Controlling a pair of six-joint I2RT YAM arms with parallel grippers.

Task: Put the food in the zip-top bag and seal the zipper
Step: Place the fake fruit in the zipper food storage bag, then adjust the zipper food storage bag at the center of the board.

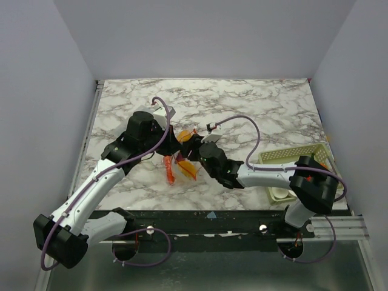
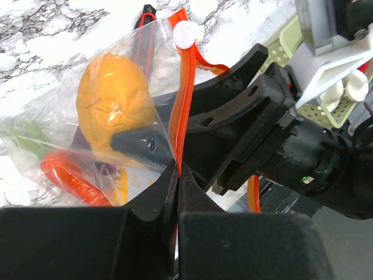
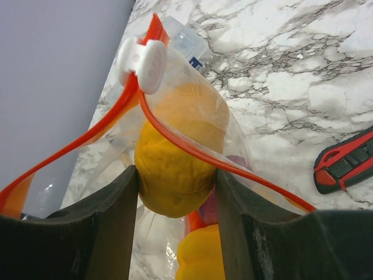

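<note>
Marble counter [image 1: 273,109]: left tool [image 2: 176,175] pinches the floppy bag [image 2: 52,116] by its firmer zipper [image 2: 185,87], slider [image 2: 185,35] at twelve o'clock; right tool [image 3: 176,172] clasps a slippery-looking fruit [image 3: 169,189].

Bright, even light from overhead — shadows on the marble table [image 1: 273,109] are soft and faint. Wrist views: left gripper's fingers [image 2: 145,233] dark and blurred; glare streaks across the zip-top bag [image 2: 52,111] — marble behind the bag washed out.

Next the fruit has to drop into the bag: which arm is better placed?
Probably the right: its jaws grip the yellow fruit inside the mouth of the zip-top bag, so opening should drop it. The left jaws are pinched shut on the zipper, holding the mouth open.
</note>
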